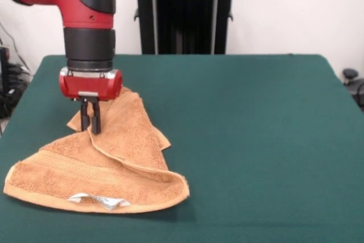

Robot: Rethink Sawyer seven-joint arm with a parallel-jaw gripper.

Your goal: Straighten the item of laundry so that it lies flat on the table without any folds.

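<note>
The orange-tan towel (pixel 108 163) lies crumpled at the front left of the green table (pixel 256 129). One part is folded over on itself, and a raised ridge of cloth runs from the gripper down to the front right corner. A small white tag (pixel 98 200) shows at the near edge. My gripper (pixel 90 129) hangs at a tilt over the towel's far part, its two black fingers close together and pinching the top of the ridge.
A black stand (pixel 183 12) rises behind the table's far edge. Cables and dark gear sit off the left side (pixel 8 83), and a small black object (pixel 351 78) lies beyond the right edge.
</note>
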